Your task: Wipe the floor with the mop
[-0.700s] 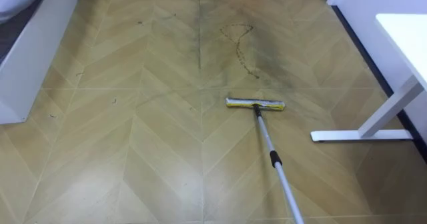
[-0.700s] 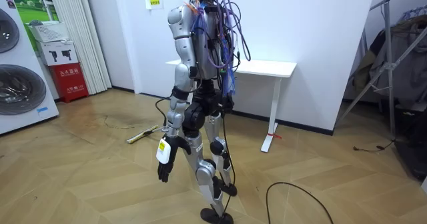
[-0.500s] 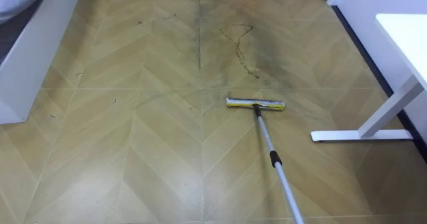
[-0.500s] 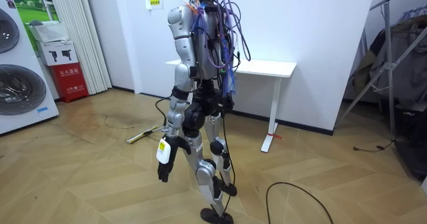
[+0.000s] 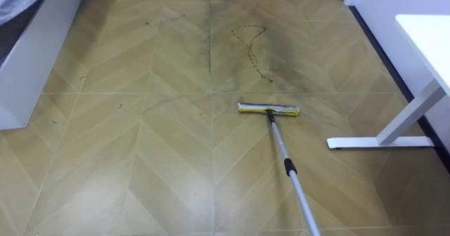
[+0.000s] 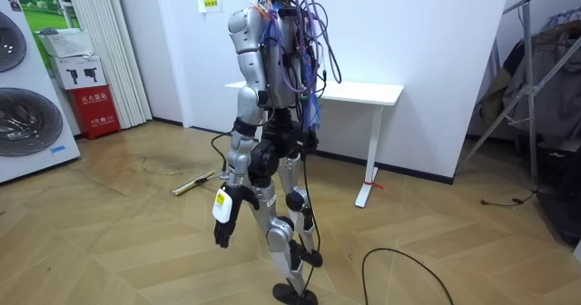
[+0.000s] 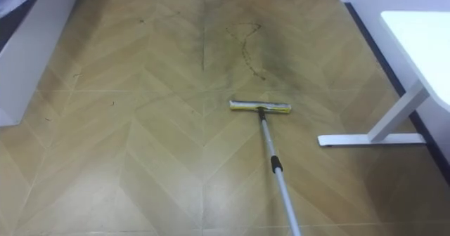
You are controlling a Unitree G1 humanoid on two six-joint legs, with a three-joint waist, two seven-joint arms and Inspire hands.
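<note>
Mop head lies on the floor; room view shows left hand hanging.

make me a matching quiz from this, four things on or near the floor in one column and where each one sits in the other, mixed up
Things:
1. yellow flat mop head
2. dark squiggly scuff mark
3. white metal table foot
4. red box

Places:
A. next to the white washing machine
B. on the wooden floor beyond the mop head, farther from the robot
C. at the end of the silver pole
D. to the robot's right of the mop head

Pairs: 1-C, 2-B, 3-D, 4-A
</note>
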